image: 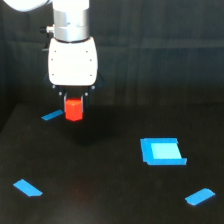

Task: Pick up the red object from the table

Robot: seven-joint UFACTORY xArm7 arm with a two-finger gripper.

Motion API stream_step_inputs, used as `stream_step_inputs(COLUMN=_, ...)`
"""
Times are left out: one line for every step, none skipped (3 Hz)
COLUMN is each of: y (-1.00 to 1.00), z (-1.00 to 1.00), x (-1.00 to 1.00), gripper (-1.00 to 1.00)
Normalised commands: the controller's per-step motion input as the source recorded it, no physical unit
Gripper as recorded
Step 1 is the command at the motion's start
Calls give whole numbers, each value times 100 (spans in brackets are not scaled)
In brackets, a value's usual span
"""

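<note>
Fingers (pixel 73 106) seemingly clamp one red object (pixel 74 110) above four blue patches (pixel 161 151).

Large bright blue square patch (pixel 161 151), three small blue strips: far (pixel 52 116), near-left (pixel 27 188), near-right (pixel 199 196)
</note>
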Motion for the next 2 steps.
stream_step_inputs(y=-4, z=96, x=15, gripper=-100)
stream_step_inputs(y=-14, z=69, x=23, gripper=-100)
